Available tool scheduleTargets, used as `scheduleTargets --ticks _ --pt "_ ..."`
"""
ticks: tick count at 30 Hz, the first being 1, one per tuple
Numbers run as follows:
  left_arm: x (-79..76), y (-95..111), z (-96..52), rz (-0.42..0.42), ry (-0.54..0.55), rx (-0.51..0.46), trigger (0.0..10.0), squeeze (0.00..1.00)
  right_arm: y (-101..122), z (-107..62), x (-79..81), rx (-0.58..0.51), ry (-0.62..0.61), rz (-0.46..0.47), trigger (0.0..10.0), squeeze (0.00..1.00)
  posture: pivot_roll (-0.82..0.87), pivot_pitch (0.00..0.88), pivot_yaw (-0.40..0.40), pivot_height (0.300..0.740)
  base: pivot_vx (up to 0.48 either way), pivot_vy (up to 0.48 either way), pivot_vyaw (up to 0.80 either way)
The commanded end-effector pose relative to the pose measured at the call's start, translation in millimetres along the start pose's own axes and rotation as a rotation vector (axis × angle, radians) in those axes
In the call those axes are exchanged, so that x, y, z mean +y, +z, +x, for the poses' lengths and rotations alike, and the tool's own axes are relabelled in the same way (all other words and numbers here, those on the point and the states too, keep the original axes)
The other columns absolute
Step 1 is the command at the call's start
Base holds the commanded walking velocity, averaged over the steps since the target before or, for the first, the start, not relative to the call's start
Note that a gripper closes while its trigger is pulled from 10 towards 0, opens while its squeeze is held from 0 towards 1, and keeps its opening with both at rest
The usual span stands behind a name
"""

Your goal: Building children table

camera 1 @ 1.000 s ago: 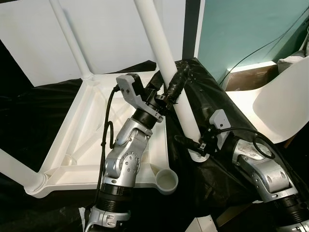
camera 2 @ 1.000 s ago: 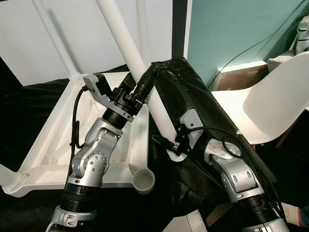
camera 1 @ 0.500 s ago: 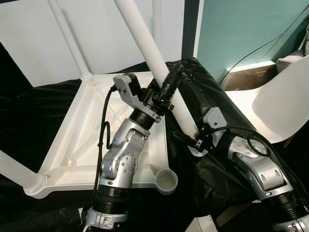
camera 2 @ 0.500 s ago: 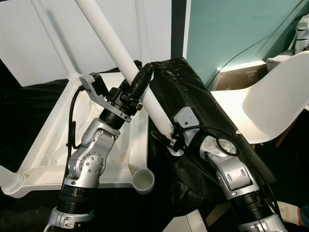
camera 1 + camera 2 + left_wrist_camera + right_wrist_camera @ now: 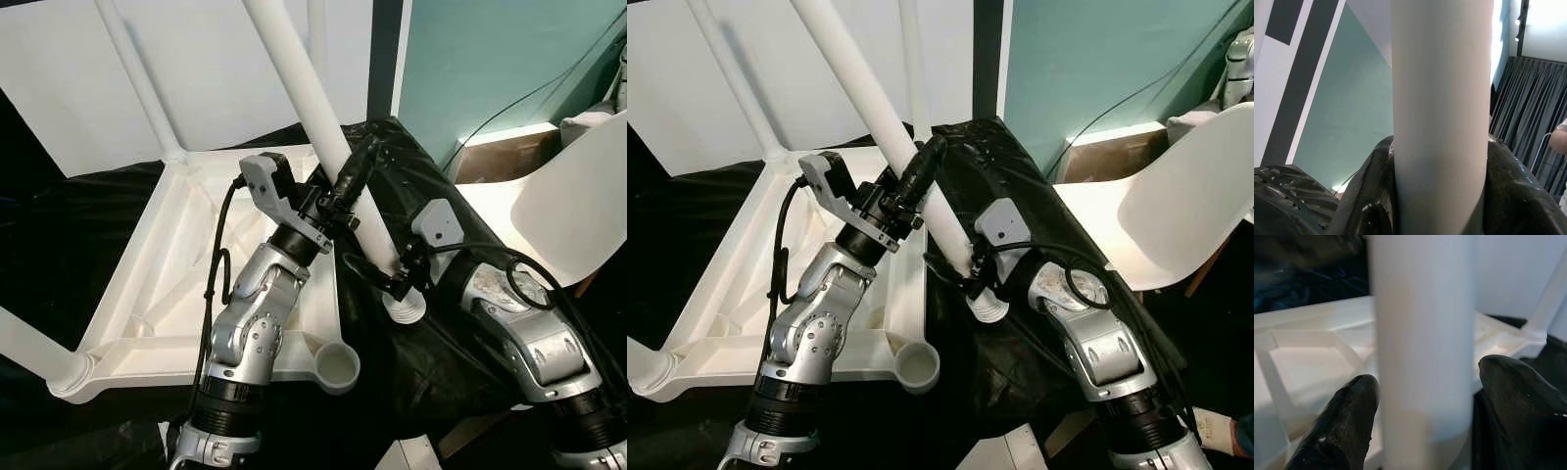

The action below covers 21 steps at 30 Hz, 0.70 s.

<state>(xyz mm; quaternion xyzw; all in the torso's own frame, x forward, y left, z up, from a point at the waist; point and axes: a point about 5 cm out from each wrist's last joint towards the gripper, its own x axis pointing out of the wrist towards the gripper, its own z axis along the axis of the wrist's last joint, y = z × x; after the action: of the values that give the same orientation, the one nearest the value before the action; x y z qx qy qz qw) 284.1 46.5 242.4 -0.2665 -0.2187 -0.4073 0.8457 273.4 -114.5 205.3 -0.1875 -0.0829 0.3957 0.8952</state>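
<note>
A: Surface? Landmark is the upturned table top point(image 5: 186, 294).
B: White plastic, ribbed underside up, lying on black sheeting point(image 5: 59, 235). Open round socket point(image 5: 339, 367) at its near corner; fitted legs point(image 5: 137, 83) stand at its far and left corners.
A: The loose leg point(image 5: 313, 117)?
B: Long white tube, slanting up over the table top's right edge, lower end on the sheeting just right of that edge, apart from the socket.
A: Tools?
B: Left tool point(image 5: 355, 176) clamped round the leg's middle, black fingers point(image 5: 1371, 196) pressed on both sides. Right tool point(image 5: 390, 282) at the leg's lower end; its fingers point(image 5: 1347, 411) flank the tube, but contact is unclear in the blurred wrist view, so grip uncertain.
A: Room?
B: White wall behind the table top, teal wall point(image 5: 490, 59) to its right with a dark strip between, a white chair point(image 5: 573, 211) far right, cardboard box point(image 5: 500, 157) beyond it.
</note>
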Motion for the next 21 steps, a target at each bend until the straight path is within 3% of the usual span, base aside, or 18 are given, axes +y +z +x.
scheduleTargets --ticks 1,6,7,9,10,11,21 --pt "-0.7 -1.7 -2.3 0.013 -0.045 0.001 0.0 0.00 6.3 1.8 2.3 -0.006 0.025 -0.004 10.0 0.00 -0.12 0.000 0.078 0.740 0.000 0.000 0.00" --pt "-0.1 -1.1 -2.0 0.024 -0.039 -0.002 0.0 0.00 8.0 -1.4 4.0 0.017 0.041 0.004 9.9 0.00 -0.12 0.000 0.076 0.740 0.000 0.000 0.00" --pt "0.1 -0.9 -1.8 0.026 -0.038 -0.003 0.0 0.00 7.2 -2.3 4.8 0.028 0.049 0.006 7.0 0.00 -0.12 0.000 0.076 0.740 0.000 0.000 0.00" --pt "0.3 -0.7 -1.9 0.027 -0.037 -0.004 0.0 0.00 6.8 -2.7 5.4 0.037 0.054 0.008 7.0 0.00 -0.13 0.000 0.077 0.740 0.000 0.000 0.00" --pt "0.4 -0.5 -1.7 0.028 -0.036 -0.006 0.0 0.00 5.7 -3.2 6.5 0.047 0.063 0.009 2.2 0.00 -0.13 0.000 0.077 0.740 0.000 0.000 0.00" --pt "0.4 -0.3 -1.4 0.029 -0.035 -0.007 0.0 0.00 4.1 -3.3 7.4 0.055 0.070 0.013 0.0 0.00 -0.13 0.000 0.077 0.740 0.000 0.000 0.00" --pt "0.1 -0.4 -0.7 0.031 -0.039 -0.011 0.0 0.00 1.2 -2.5 5.4 0.071 0.078 0.039 0.0 0.00 -0.12 0.000 0.074 0.740 0.000 0.000 0.00"
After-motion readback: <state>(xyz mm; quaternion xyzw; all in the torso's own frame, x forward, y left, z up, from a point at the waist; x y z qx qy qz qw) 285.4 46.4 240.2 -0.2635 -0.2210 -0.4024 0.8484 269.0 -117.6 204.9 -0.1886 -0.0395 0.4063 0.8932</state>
